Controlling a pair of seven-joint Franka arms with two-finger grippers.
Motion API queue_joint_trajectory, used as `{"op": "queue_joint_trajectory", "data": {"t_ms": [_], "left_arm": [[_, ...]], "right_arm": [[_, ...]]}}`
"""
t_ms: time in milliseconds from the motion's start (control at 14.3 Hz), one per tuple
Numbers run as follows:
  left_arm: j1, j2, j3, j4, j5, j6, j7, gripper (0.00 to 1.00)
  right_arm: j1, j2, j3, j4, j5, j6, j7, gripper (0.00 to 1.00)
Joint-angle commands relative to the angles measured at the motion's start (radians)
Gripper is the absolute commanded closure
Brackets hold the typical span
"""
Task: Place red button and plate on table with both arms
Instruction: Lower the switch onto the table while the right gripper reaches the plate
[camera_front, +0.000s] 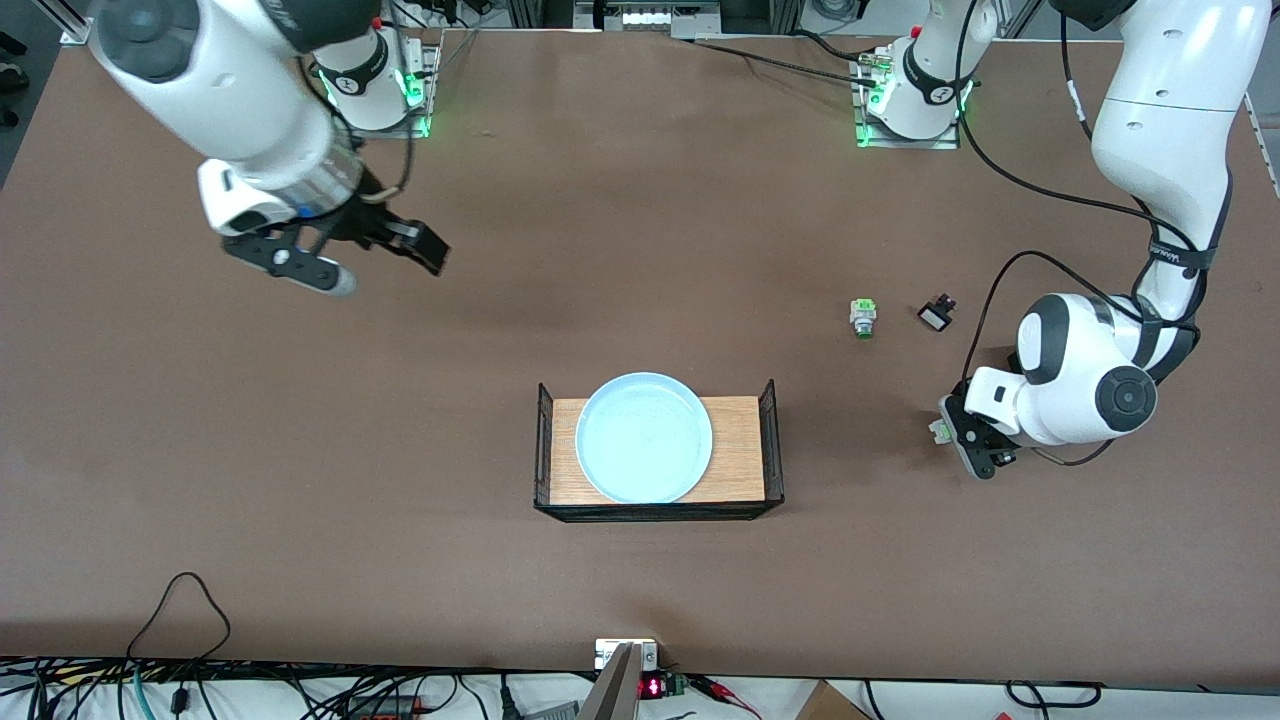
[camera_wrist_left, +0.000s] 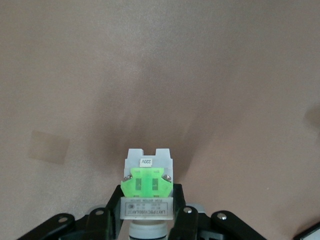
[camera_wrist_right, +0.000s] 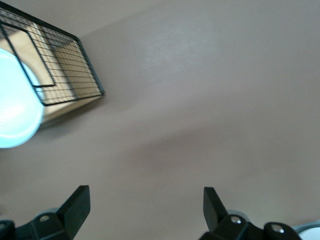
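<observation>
My left gripper (camera_front: 948, 432) hangs low over bare table (camera_front: 640, 200) toward the left arm's end, shut on the red button (camera_wrist_left: 148, 180). The button's whitish body and bright green block stick out between the black fingers (camera_wrist_left: 183, 220); its cap is hidden. In the front view only a small whitish-green bit of the button (camera_front: 940, 431) shows at the gripper. The light blue plate (camera_front: 644, 437) rests on a small wood-topped rack (camera_front: 740, 450) in the table's middle. My right gripper (camera_front: 385, 265) is up in the air over bare table toward the right arm's end, open and holding nothing.
A similar switch unit with a green cap (camera_front: 862, 318) and a small black-and-white part (camera_front: 936, 314) lie on the table, farther from the front camera than the left gripper. The rack's black mesh end (camera_wrist_right: 70, 70) and the plate's edge (camera_wrist_right: 12, 110) show in the right wrist view.
</observation>
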Motion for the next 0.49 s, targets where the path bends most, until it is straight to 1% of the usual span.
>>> {"op": "queue_joint_trajectory", "data": {"t_ms": [0, 70, 210, 280, 420], "left_arm": [[0.01, 0.001, -0.009, -0.006, 0.014, 0.017, 0.028, 0.16], [0.013, -0.004, -0.009, 0.001, 0.014, 0.008, 0.029, 0.0], [0.016, -0.025, -0.012, 0.008, 0.014, -0.017, 0.016, 0.0], [0.013, -0.039, -0.016, 0.011, 0.006, -0.047, -0.003, 0.0], [0.002, -0.091, -0.018, 0.012, 0.007, -0.133, -0.102, 0.0]], "right_arm": [[0.047, 0.037, -0.012, 0.012, 0.02, 0.064, 0.157, 0.0], [0.053, 0.048, -0.014, 0.012, 0.058, 0.075, 0.197, 0.0], [0.056, 0.077, -0.014, 0.012, 0.121, 0.1, 0.263, 0.0], [0.076, 0.097, -0.012, 0.014, 0.118, 0.118, 0.303, 0.0], [0.124, 0.122, -0.014, 0.015, 0.113, 0.176, 0.361, 0.0]]}}
